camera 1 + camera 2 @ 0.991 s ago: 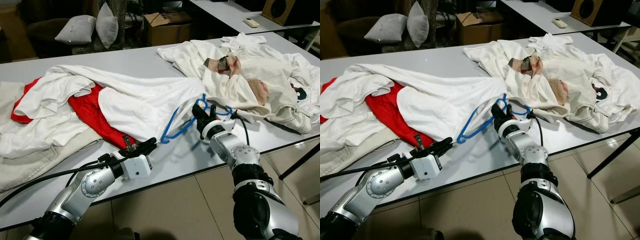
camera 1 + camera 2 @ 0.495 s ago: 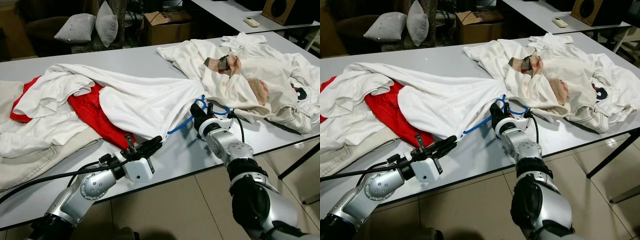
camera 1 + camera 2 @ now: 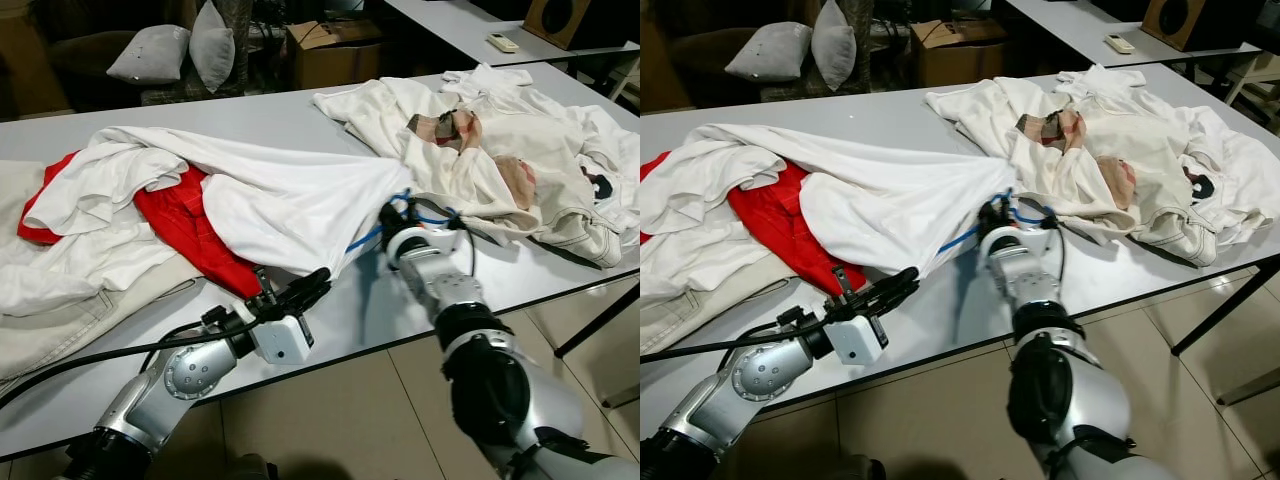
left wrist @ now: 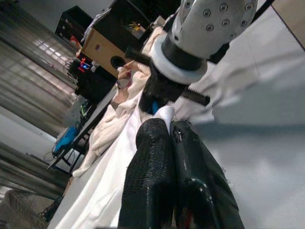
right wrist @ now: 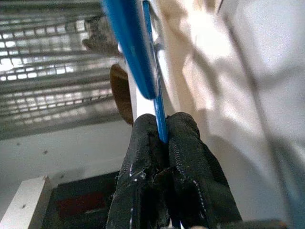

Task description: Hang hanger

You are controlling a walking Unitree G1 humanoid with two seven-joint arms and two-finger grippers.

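A blue hanger (image 3: 364, 240) is held above the grey table (image 3: 350, 320), most of it tucked under the hem of a white shirt (image 3: 290, 200); its hook (image 3: 400, 198) pokes out beside my right gripper. My right gripper (image 3: 388, 216) is shut on the hanger, and the right wrist view shows the thin blue bar (image 5: 161, 125) pinched between the black fingertips (image 5: 183, 129). My left gripper (image 3: 310, 287) hovers low over the table near the shirt's front edge. Its fingers (image 4: 152, 143) are pressed together with the shirt's hem between them.
A red garment (image 3: 190, 225) lies under the white shirt. A heap of white clothes (image 3: 520, 160) covers the table's right end, and beige cloth (image 3: 60, 320) the left. Behind stand a cardboard box (image 3: 335, 50), grey pillows (image 3: 150, 55) and a second table (image 3: 460, 25).
My right gripper has slid left with the hanger, pushing its long bar under the white shirt. My left gripper has edged slightly right, still shut.
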